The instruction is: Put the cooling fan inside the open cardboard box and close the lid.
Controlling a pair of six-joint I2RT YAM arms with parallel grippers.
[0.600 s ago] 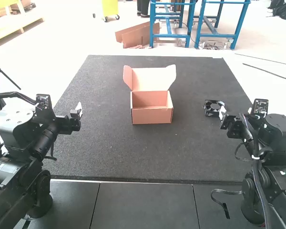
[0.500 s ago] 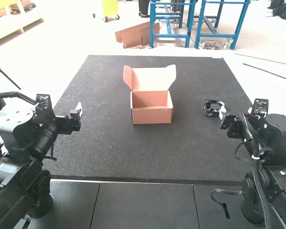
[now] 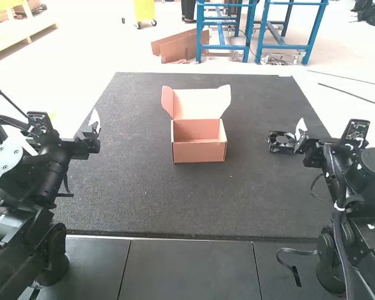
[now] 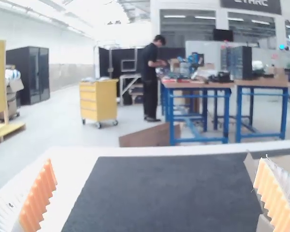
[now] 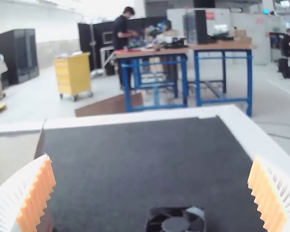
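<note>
both arms raised, right jaws rising well above the fan

high view: since half a second ago both arms have swung up and outward. the left jaws hang released over the left edge of the black mat (image 3: 175, 194), well apart from the cardboard box (image 3: 199, 150). the right jaws, also released, are now well above the cooling fan (image 3: 278, 142), which rests on the mat to the box's right. we read this as both arms lifting; the lid (image 3: 197, 102) stands open at the back. left wrist view: orange pads (image 4: 36, 200) spread wide on nothing, bare mat on the pale desk (image 4: 72, 159), a yellow cart (image 4: 97, 100) and blue benches (image 4: 203, 111) beyond. right wrist view: the fan lies low between the parted pads (image 5: 36, 198).
</note>
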